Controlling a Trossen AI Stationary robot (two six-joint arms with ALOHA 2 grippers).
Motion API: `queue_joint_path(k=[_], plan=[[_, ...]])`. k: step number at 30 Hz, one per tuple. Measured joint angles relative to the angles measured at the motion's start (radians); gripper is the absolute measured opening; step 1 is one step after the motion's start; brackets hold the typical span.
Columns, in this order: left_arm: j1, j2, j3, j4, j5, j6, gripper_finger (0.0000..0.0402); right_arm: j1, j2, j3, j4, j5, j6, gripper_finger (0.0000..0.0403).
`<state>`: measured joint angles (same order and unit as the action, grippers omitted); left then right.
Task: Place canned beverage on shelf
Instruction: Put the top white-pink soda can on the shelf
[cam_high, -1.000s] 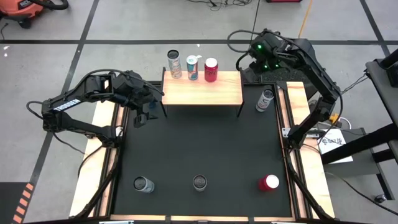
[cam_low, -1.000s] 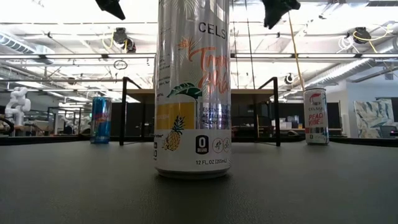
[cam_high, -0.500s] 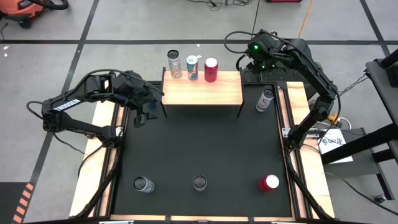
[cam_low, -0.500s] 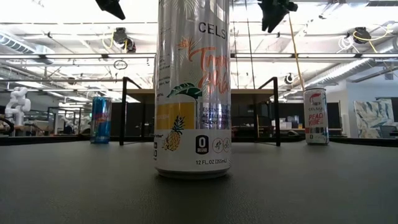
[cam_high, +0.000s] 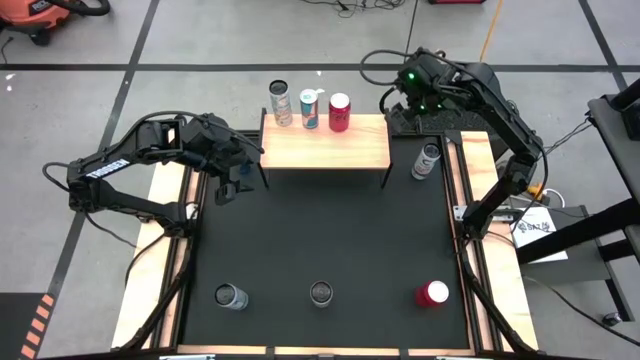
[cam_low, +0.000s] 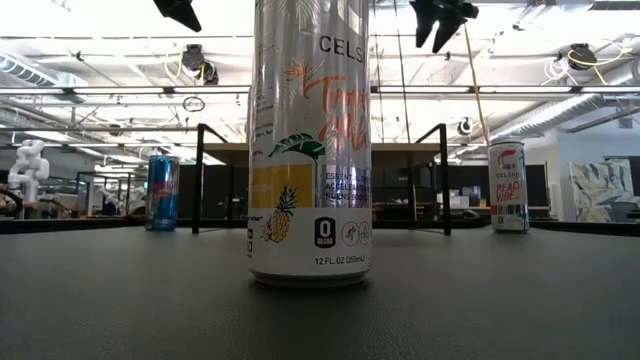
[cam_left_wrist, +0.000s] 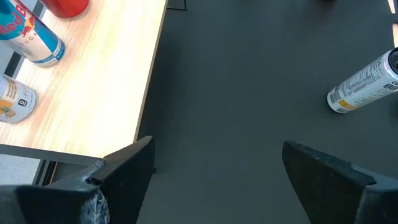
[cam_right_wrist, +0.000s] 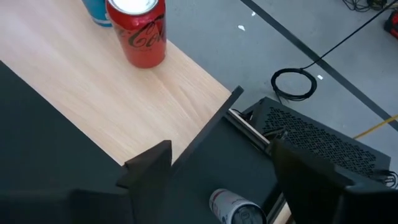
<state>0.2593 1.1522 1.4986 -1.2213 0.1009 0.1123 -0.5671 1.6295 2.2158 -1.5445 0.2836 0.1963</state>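
Observation:
The light-wood shelf (cam_high: 325, 142) stands on thin black legs at the far side of the black mat (cam_high: 320, 230). On its far edge stand a silver can (cam_high: 281, 103), a blue-and-white can (cam_high: 310, 108) and a red can (cam_right_wrist: 140, 31). My right gripper (cam_right_wrist: 221, 168) hangs open, high above the shelf's right end, with nothing between its fingers; a silver can (cam_right_wrist: 233, 208) stands on the mat below it. My left gripper (cam_left_wrist: 217, 168) hangs open above the mat by the shelf's left end, holding nothing.
Near the mat's front edge stand a silver can (cam_high: 231, 296), a tall pineapple-print can (cam_low: 310, 140) and a red-topped can (cam_high: 432, 293). Wooden rails (cam_high: 170, 240) run along the mat's sides. A black box (cam_right_wrist: 311, 140) sits behind the shelf's right end.
My right gripper has opened: its fingertips stand wider apart in the low view than a second ago. It has stayed high above the shelf's right end. No can has moved.

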Motion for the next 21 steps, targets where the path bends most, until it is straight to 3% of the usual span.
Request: queue_joint_path(k=[6,14,21], plan=[[0.000,0.000,0.000,0.000,0.000,0.000,0.0350,0.000,0.000,0.000,0.007,-0.014,-0.006,0.0263],[0.000,0.000,0.000,0.000,0.000,0.000,0.0350,0.000,0.000,0.000,0.053,-0.260,-0.063,0.0263],[0.000,0.000,0.000,0.000,0.000,-0.001,0.0350,0.000,0.007,0.000,0.075,-0.260,-0.057,0.0263]])
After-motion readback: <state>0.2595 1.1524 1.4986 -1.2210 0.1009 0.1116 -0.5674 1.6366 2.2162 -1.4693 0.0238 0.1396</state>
